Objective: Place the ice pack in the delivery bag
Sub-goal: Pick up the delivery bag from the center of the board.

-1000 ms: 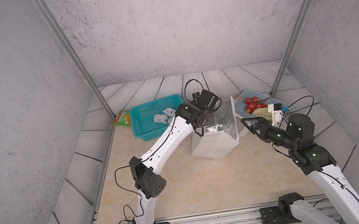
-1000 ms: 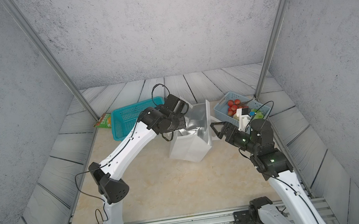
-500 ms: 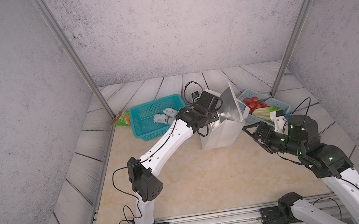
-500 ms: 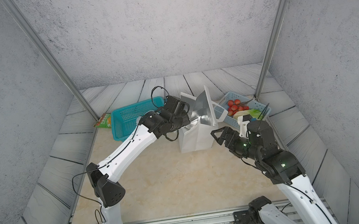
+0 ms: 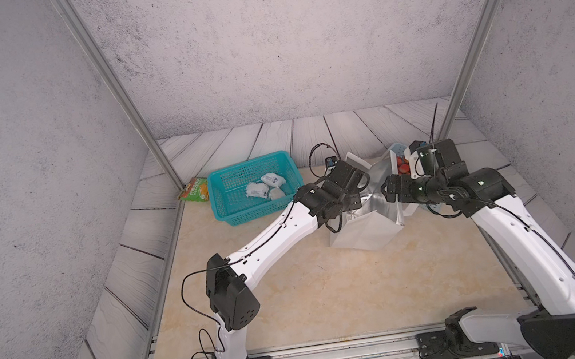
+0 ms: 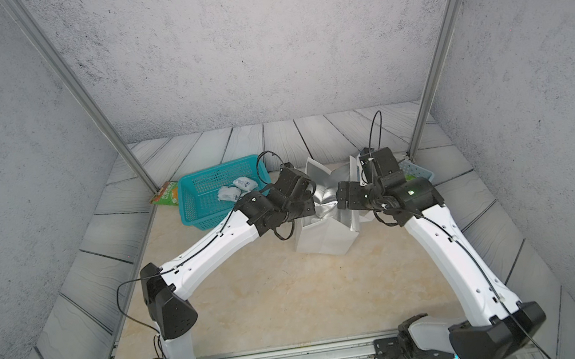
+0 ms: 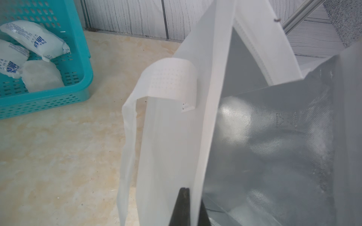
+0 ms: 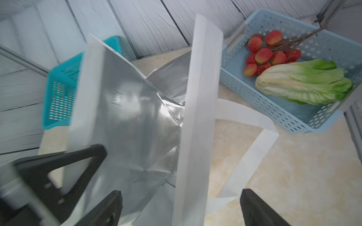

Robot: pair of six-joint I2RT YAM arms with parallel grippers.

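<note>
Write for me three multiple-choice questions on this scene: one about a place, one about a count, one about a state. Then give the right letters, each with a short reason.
1. Where do the ice packs lie?
A. in the bag
B. in the teal basket
C. in the pale blue basket

2. How many ice packs are there?
A. one
B. five
C. three

3. What is the state of the left hand?
A. shut on the bag's wall
B. open above the teal basket
C. shut on an ice pack

Key:
1 B: all of them lie inside the teal mesh walls.
2 C: the left wrist view shows three white packs.
3 A: the left wrist view shows it pinching the white wall.
</note>
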